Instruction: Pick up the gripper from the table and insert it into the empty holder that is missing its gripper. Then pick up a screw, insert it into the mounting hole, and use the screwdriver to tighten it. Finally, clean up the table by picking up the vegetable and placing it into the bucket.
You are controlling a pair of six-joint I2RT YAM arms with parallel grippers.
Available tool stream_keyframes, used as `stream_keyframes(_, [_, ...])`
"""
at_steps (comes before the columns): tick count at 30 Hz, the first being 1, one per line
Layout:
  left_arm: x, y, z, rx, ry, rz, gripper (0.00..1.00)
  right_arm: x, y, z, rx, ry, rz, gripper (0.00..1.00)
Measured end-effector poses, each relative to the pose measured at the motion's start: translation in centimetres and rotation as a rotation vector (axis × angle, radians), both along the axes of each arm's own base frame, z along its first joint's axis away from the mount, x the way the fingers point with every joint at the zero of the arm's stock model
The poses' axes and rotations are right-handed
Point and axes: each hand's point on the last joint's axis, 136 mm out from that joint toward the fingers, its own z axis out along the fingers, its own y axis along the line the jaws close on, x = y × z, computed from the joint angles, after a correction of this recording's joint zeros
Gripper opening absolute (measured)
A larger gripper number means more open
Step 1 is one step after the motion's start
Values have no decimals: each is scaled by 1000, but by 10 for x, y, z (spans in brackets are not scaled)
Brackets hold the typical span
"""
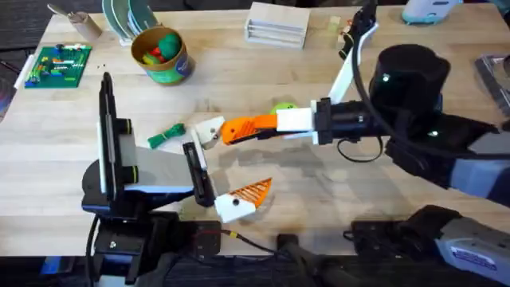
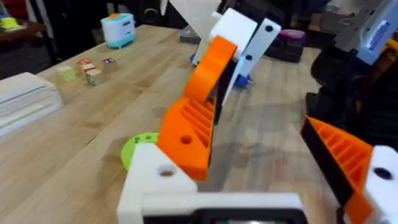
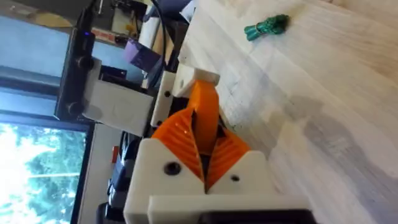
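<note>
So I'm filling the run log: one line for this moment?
right gripper: shut on orange gripper, at holder | left gripper: open | vegetable: on table | bucket: far left

Right pincer [image 3: 202, 163] clamps the gripper [image 3: 204, 106] against the holder [image 3: 186, 79].
</note>
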Motion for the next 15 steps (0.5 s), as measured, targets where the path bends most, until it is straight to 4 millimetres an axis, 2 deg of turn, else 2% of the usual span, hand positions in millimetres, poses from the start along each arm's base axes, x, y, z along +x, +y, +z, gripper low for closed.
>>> stream_keyframes(8, [15,7,-3,1,24,94,993,1,20,-9,32,26,48,8])
stream_keyframes(15, [17,8,-4,-2,42,106,993,3,28,-19,46,32,84,8])
